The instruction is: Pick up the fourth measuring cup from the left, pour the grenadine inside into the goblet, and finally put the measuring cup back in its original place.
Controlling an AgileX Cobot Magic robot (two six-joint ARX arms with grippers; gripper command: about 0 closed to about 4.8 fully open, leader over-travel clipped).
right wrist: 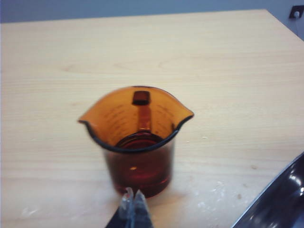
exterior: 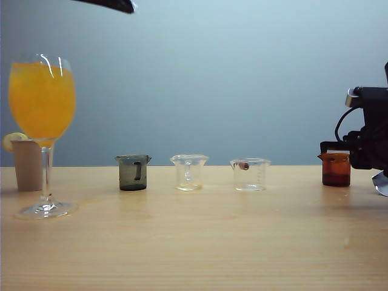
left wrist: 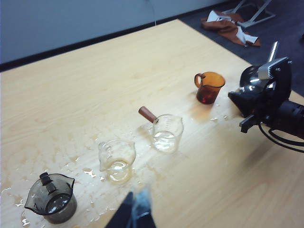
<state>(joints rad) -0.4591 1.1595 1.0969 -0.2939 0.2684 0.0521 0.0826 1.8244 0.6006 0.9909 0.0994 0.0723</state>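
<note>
The fourth measuring cup (exterior: pixel 336 170), amber with a spout and handle, stands at the right end of the row on the table. Dark red grenadine (right wrist: pixel 137 171) fills its bottom. My right gripper (right wrist: pixel 133 199) is shut, its tips by the cup's (right wrist: pixel 137 137) near side at rim height, holding nothing. The right arm (exterior: pixel 370 136) is just right of the cup. The goblet (exterior: pixel 42 97), full of orange juice, stands at the far left. My left gripper (left wrist: pixel 138 209) hangs high over the row, fingers together, empty. The amber cup (left wrist: pixel 209 86) shows there too.
A smoky grey cup (exterior: pixel 133 173) and two clear cups (exterior: pixel 189 173) (exterior: pixel 250 174) stand in line left of the amber one. A beige tumbler (exterior: pixel 27 165) sits behind the goblet. A shiny dark bowl (right wrist: pixel 280 199) lies close beside the right gripper. Droplets (left wrist: pixel 85 166) wet the wood.
</note>
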